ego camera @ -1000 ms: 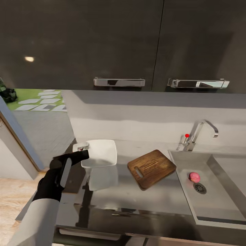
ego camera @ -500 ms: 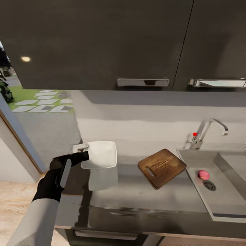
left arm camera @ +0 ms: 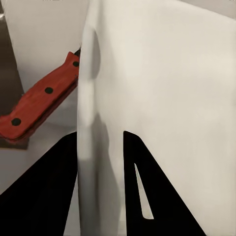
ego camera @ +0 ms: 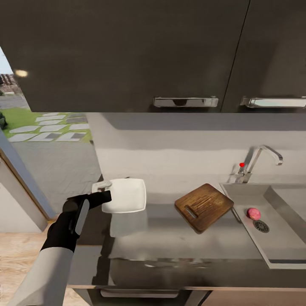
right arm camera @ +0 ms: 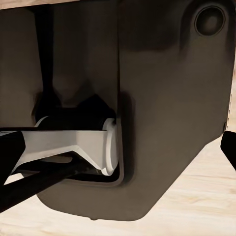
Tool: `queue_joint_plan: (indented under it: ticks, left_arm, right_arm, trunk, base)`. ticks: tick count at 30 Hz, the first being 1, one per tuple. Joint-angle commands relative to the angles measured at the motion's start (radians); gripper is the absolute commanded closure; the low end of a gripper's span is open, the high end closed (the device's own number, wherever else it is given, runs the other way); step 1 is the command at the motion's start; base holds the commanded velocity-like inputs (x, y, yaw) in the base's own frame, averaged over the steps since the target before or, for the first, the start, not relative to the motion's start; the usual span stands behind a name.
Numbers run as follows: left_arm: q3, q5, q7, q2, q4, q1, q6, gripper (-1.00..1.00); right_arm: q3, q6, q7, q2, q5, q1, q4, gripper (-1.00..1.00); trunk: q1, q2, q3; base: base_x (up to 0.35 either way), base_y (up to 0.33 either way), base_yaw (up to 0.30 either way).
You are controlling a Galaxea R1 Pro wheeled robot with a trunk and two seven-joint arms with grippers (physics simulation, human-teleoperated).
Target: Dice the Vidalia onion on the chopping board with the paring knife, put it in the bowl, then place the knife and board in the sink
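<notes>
Sink (ego camera: 272, 238): rectangular steel basin at the right end of the countertop (ego camera: 178, 242), cut off by the picture's right edge; round drain (ego camera: 261, 226) on its floor, chrome tap (ego camera: 259, 161) with a red knob (ego camera: 242, 165) at its back corner. Onion (ego camera: 253, 213): small, rounded, pinkish-red, lying on the sink floor just beside the drain; surface detail too small to read. Chopping board (ego camera: 204, 206): dark brown wood with visible grain, rounded corners, slot handle toward the counter's front edge, set askew, one corner reaching the sink's left rim. Bowl (ego camera: 124, 195): white, smooth, squarish with rounded corners, at the counter's left end. Left gripper (ego camera: 101, 196): black fingers pinching the bowl's left rim, one finger (left arm camera: 44, 191) outside the wall and one inside, as the left wrist view shows. Knife (left arm camera: 42, 101): reddish-brown riveted handle lying beside the bowl's outer wall; blade hidden behind the bowl. Right gripper: the right wrist view gives a dark moulded housing (right arm camera: 162, 98) over pale wood flooring (right arm camera: 206, 196), with black finger edges at the picture's margins; whether it is spread or closed cannot be told.
</notes>
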Motion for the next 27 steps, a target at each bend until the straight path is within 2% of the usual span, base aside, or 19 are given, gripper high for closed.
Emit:
queue_joint_plan:
  ticks: [1,10,14,17,27]
  left_arm:
    - [0.003,0.009,-0.001,-0.001,-0.001,0.0,0.007,1.0]
    - [0.004,0.009,-0.006,0.007,-0.001,0.003,0.007,1.0]
    - [0.005,0.008,-0.091,0.033,0.015,0.003,0.006,1.0]
    - [0.021,0.008,-0.149,0.052,0.045,0.003,0.005,1.0]
    - [0.028,0.007,-0.162,0.054,0.077,0.004,0.005,1.0]
  right_arm:
    - [0.007,-0.002,0.0,0.0,-0.011,0.0,-0.001,-1.0]
    - [0.007,-0.004,0.0,0.002,-0.01,0.0,-0.001,-1.0]
    - [0.007,-0.004,0.0,0.003,-0.011,0.0,-0.001,-1.0]
    - [0.007,-0.004,0.0,0.003,-0.011,0.0,-0.001,-1.0]
    - [0.007,-0.005,0.0,0.004,-0.011,0.0,-0.001,-1.0]
  trunk:
    - [0.001,-0.002,-0.002]
    - [0.001,-0.002,-0.002]
    - [0.001,-0.002,-0.002]
    - [0.001,-0.002,-0.002]
    - [0.001,-0.002,-0.002]
  base:
    - [0.0,0.214,-0.001]
    - [0.0,0.274,0.0]
    - [0.0,0.299,0.0]
    - [0.0,0.265,0.0]
    - [0.0,0.039,0.0]
